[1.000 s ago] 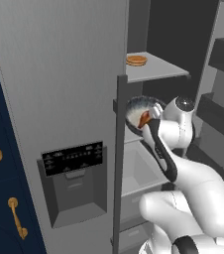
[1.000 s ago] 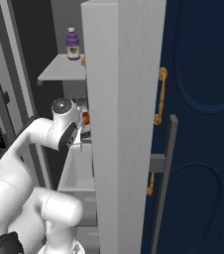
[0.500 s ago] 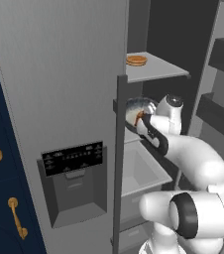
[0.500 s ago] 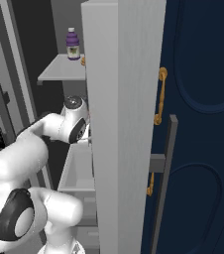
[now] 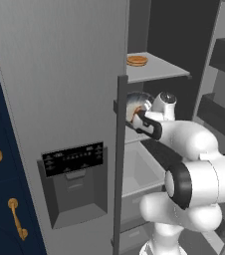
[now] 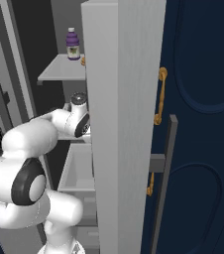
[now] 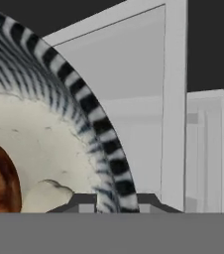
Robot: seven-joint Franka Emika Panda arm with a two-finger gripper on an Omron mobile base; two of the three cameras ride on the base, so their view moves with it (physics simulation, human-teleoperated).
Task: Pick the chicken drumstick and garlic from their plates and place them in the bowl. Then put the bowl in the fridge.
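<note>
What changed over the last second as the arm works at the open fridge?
The arm has stretched further into the fridge, carrying the bowl deeper behind the door edge. The fingers remain closed on the bowl's rim, with the chicken drumstick and garlic inside. The purple bottle, the round food on the upper shelf and the fridge door have not moved.
</note>
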